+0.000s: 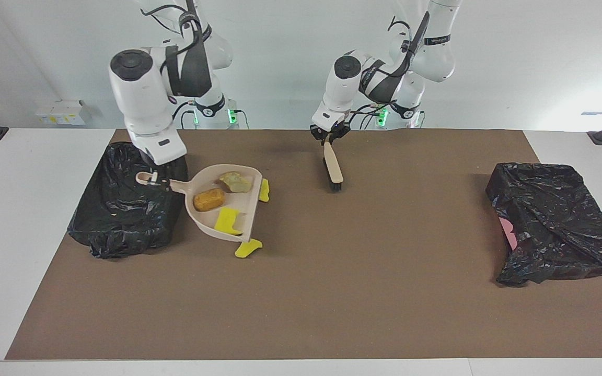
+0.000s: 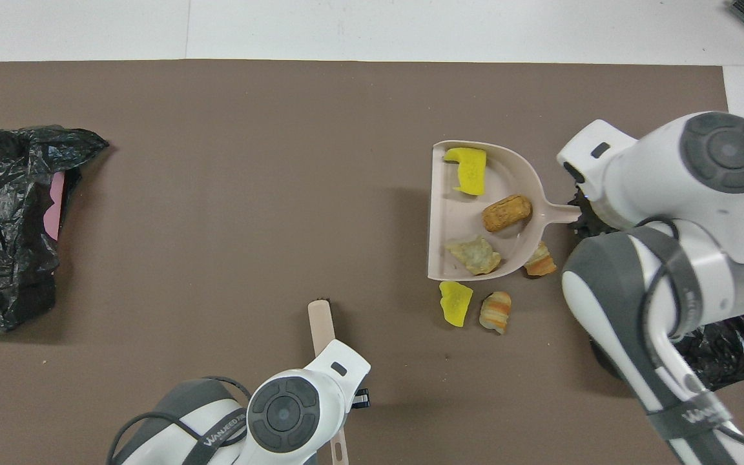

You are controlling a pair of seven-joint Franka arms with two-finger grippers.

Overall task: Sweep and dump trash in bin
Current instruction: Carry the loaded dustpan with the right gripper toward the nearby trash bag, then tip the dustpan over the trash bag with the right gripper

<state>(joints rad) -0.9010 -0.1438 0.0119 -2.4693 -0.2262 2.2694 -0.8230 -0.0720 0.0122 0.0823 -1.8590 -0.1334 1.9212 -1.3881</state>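
My right gripper [image 1: 153, 180] is shut on the handle of the beige dustpan [image 1: 238, 202], held up beside the black-bagged bin [image 1: 123, 209] with the handle over the bin's edge. In the pan [image 2: 449, 213] lie three pieces of trash: a yellow sponge chunk [image 2: 467, 169], a tan lump [image 2: 506, 212] and a greenish-tan piece [image 2: 473, 254]. On the mat lie more trash: a yellow chunk [image 2: 455, 303], two orange striped lumps [image 2: 496, 310] [image 2: 540, 259] and another yellow chunk [image 1: 247, 248]. My left gripper [image 1: 331, 138] is shut on the brush [image 1: 333, 168], which hangs bristles down.
A second black bag [image 1: 552, 224] with something pink showing lies at the left arm's end of the brown mat [image 1: 332, 292]. White table margins border the mat. My right arm covers most of the bin [image 2: 727, 342] in the overhead view.
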